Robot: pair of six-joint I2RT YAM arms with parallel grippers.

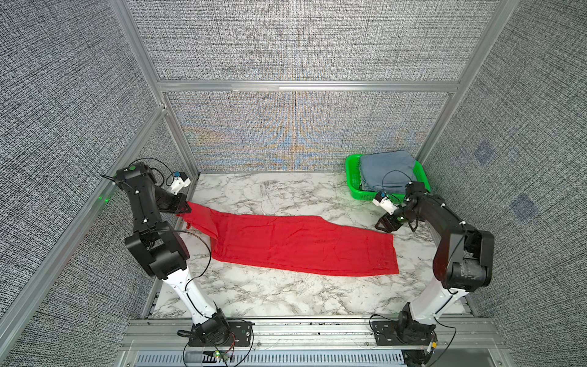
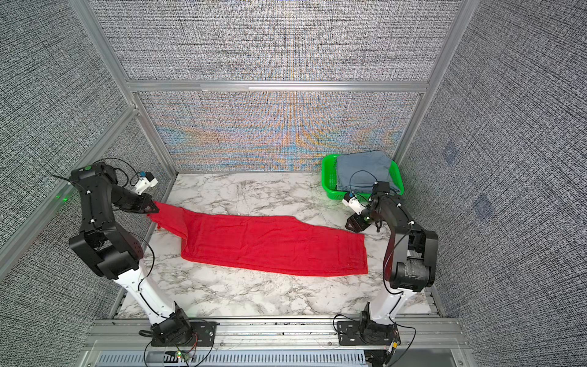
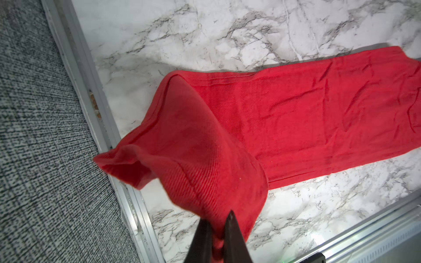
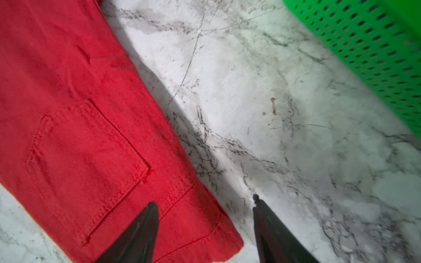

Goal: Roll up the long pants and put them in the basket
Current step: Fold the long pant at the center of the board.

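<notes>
2 arms in frame, 1 garment in play. Long pants (image 1: 301,244) lie stretched across the marble table (image 1: 254,292), mostly flat, leg end toward the left arm, waist end toward the right arm. Left gripper (image 1: 187,208) is pinched tight on the leg end and holds it lifted off the table near the left edge. The left wrist view shows red cloth bunched between its fingers (image 3: 200,241). Right gripper (image 1: 381,226) hangs over the waist corner, jaws wide, gripping nothing: 1 finger above the back pocket (image 4: 91,164), the other above bare marble. Touching cloth or not, cannot tell. Green basket (image 1: 352,178) with folded blue-grey cloth (image 1: 387,168) sits in the far right corner.
</notes>
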